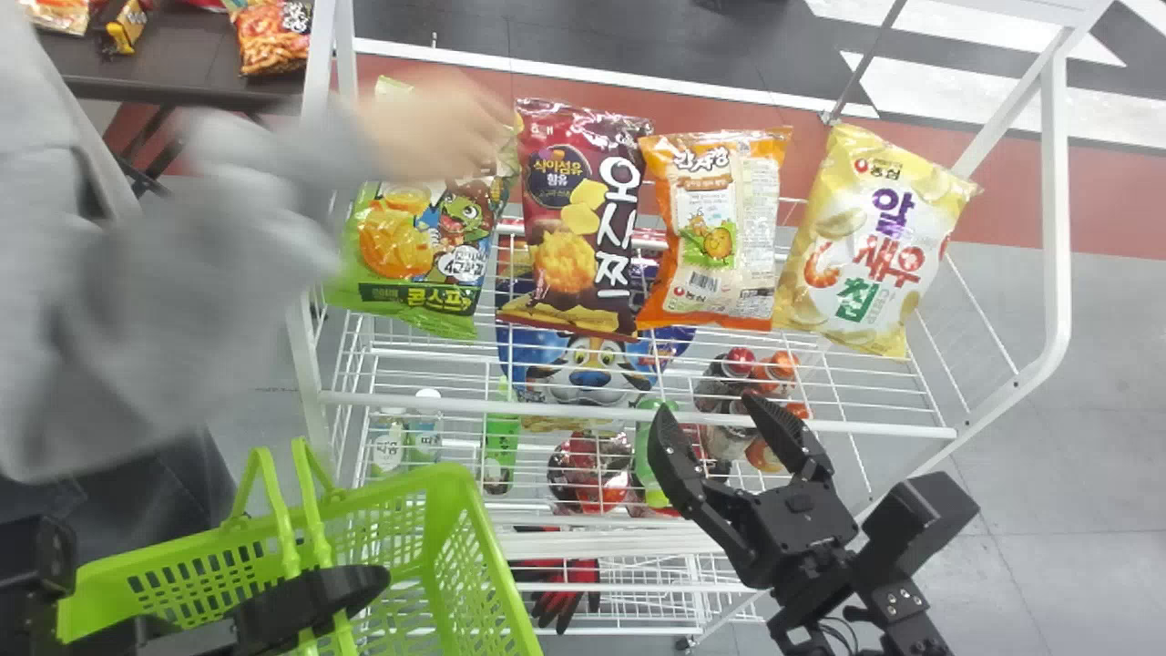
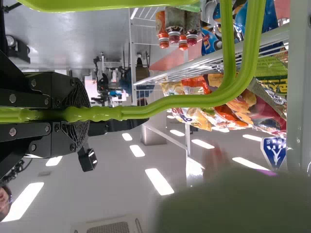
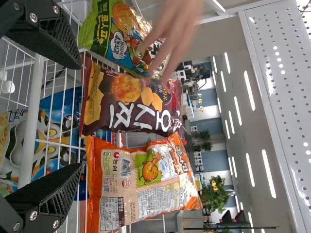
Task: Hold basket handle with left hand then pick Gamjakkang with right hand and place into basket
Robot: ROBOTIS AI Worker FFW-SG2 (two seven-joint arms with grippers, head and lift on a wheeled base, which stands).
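Right gripper (image 1: 708, 410): fingers apart, nothing between them, low in front of the rack (image 1: 1057, 228). Left gripper (image 2: 80, 114): pinched on the basket handle (image 2: 194, 101).

Gamjakkang (image 1: 715, 228), orange bag, at 12 o'clock from the right gripper in the head view, propped on the rack's top shelf, back panel out. Likely light, puffy, soft; slick film, crumbly snacks inside. Best hold: across the mid-body, one finger per side, modest squeeze; too hard may crush or burst it, too loose may let it slide. Pinching just a corner would probably let it swing.

Neighbours crowd it: maroon bag (image 1: 583, 219) at 9 o'clock, touching; yellow bag (image 1: 870, 237) at 3 o'clock, touching near the lower edge. Fingers could snag either. Green bag (image 1: 419, 246) farther out at 9, with a person's hand (image 1: 437, 128) over it, blurred; worth waiting until that's clear.

Containers: top shelf holds the four snack bags. Lower down in the rack, about 7 o'clock from Gamjakkang, blue bag (image 1: 592, 378); toward 5, bottles (image 1: 779, 364). Green basket (image 1: 460, 478) at 8 o'clock from the right gripper, slatted walls, mouth up; can't tell what's at its bottom. Gamjakkang not in it.
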